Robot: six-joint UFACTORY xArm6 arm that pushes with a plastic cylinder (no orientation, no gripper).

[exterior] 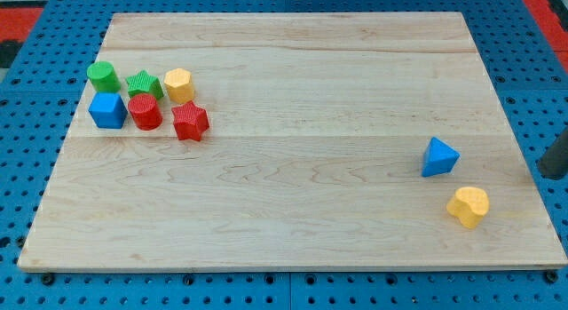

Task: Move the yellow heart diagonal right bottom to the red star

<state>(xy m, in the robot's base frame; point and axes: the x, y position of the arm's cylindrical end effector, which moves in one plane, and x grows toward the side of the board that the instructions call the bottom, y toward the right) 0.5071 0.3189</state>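
Note:
The yellow heart lies near the board's bottom right corner. The red star sits far off at the view's left, at the right lower end of a cluster of blocks. My tip shows at the view's right edge as a dark rod end, up and to the right of the yellow heart, apart from it. A blue triangle lies just up and left of the heart.
The cluster at the left holds a green cylinder, a green star, a yellow hexagon, a blue cube and a red cylinder. The wooden board lies on a blue pegboard.

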